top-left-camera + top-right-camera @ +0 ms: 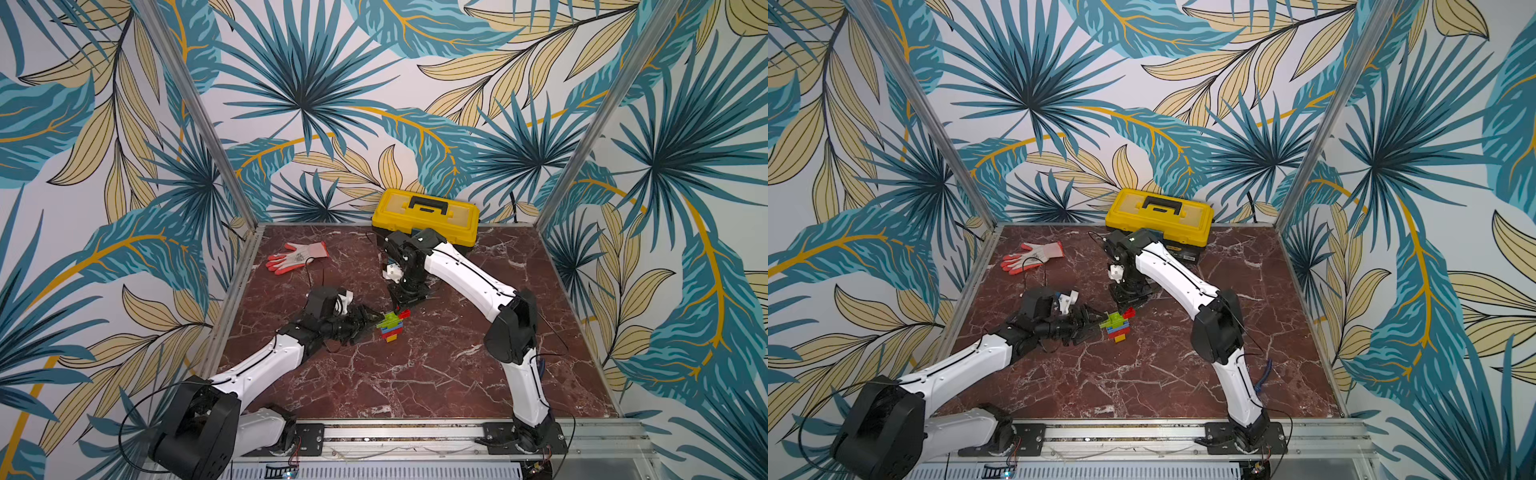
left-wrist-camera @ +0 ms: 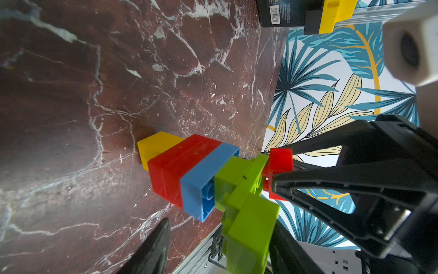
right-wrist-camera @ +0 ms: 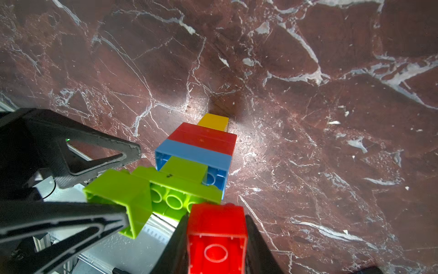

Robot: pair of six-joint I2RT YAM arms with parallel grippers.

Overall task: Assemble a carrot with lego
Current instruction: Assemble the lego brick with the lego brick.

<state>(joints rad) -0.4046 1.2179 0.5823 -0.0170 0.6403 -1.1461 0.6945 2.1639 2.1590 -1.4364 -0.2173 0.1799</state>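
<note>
- Centrally on the table (image 1: 436,374), the carrot (image 1: 390,328): yellow tip, red-blue body, lime leaves.
- Long axis upright, tip down.
- Half-spread, the left gripper (image 1: 377,319) is around a leaf (image 3: 113,189); the right gripper (image 3: 216,219) clamps its red brick (image 2: 280,157).

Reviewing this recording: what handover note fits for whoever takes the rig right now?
Left gripper: part open around the lime-green leaves of the carrot, which stands on its yellow tip on the table.
Right gripper: shut on the small red brick, held against the leaves.
Done: yellow, red, blue and green joined.
Left: press the red brick home if unseated (cannot tell), then release.
</note>
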